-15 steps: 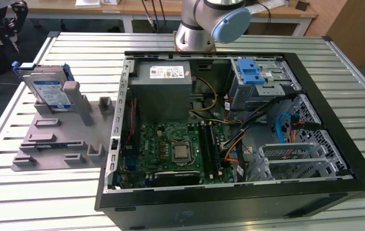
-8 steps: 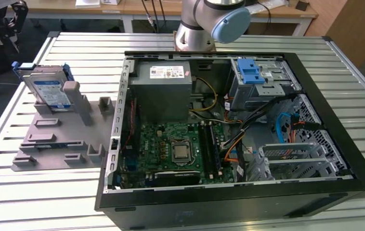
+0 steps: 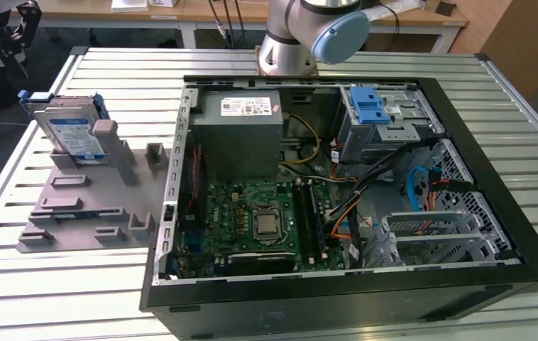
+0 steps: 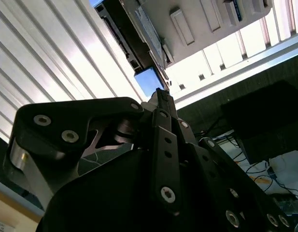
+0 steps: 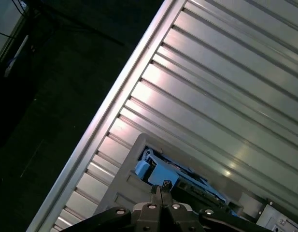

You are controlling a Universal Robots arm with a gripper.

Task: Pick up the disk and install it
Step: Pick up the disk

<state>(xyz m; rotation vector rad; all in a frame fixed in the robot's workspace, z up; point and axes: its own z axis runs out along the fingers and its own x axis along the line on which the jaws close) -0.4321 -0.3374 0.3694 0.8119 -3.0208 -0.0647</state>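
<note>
Fingers (image 5: 157, 195): dark, clenched tip to tip with nothing between them in the first wrist view; in the second wrist view the fingers (image 4: 163, 145) show edge-on; their tips line up with the blue end of the disk, and contact cannot be told
Disk (image 3: 68, 131): stands on edge in a slot of the grey holder, blue-and-white label turned toward the exterior camera, blue rails along its sides; a blue corner of the disk (image 5: 149, 169) shows just past the fingers in both wrist views
Grey holder (image 3: 79, 206): flat plate with upright blocks, lying on the tabletop just beside the computer case, on the exterior view's left of it
Computer case (image 3: 345, 298): black, lying open side up; motherboard (image 3: 250, 220) on its floor, grey box with a white sticker (image 3: 243, 121) toward the back, blue latch (image 3: 371, 106) atop the metal drive cage on the exterior view's right
Tabletop (image 3: 23, 298): ribbed aluminium slats
Arm (image 3: 288, 50): silver column with a blue-capped joint, behind the case
</note>
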